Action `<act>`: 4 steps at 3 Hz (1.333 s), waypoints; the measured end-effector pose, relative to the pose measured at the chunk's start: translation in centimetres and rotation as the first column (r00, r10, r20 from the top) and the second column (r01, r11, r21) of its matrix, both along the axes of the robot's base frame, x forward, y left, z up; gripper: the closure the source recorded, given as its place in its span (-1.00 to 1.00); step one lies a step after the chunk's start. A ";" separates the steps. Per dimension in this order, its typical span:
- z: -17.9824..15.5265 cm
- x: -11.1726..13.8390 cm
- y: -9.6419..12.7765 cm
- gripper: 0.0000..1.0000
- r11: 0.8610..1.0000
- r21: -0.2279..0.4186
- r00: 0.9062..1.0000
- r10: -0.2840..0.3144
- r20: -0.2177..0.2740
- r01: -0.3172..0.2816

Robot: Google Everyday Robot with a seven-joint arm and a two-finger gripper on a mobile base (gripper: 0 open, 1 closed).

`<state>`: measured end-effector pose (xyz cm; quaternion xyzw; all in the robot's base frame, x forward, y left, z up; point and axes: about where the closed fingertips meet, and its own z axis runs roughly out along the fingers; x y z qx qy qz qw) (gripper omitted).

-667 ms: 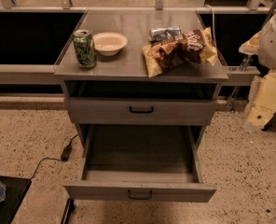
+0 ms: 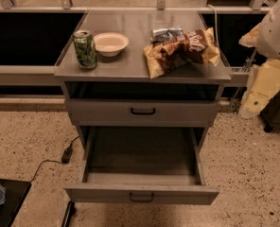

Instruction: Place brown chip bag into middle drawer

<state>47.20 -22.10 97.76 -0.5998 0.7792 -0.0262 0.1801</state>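
Note:
The brown chip bag (image 2: 180, 51) lies crumpled on the right half of the cabinet top, partly over its front edge. The middle drawer (image 2: 178, 193) is pulled out below, and its dark inner tray holds nothing. My arm stands at the right edge of the view, beside the cabinet. My gripper (image 2: 254, 102) hangs there as a cream-coloured end, to the right of the bag and lower than it, apart from it.
A green can (image 2: 85, 49) and a white bowl (image 2: 110, 43) stand on the left of the cabinet top (image 2: 130, 67). A silver-blue can lies behind the bag. A drawer front with a black handle (image 2: 142, 111) is closed above the open drawer. A cable (image 2: 66, 153) lies on the floor at the left.
The arm at the right edge has shifted slightly up and to the left. The bag, can, bowl and drawer have not moved.

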 end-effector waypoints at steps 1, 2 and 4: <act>0.7 0.9 -0.5 -1.00 0.999 0.033 0.999 0.019 0.040 -0.021; 1.2 4.6 -1.3 -1.00 0.992 0.098 0.995 0.071 0.074 -0.078; -0.3 15.3 -3.1 -1.00 0.992 0.121 0.998 0.021 0.051 -0.027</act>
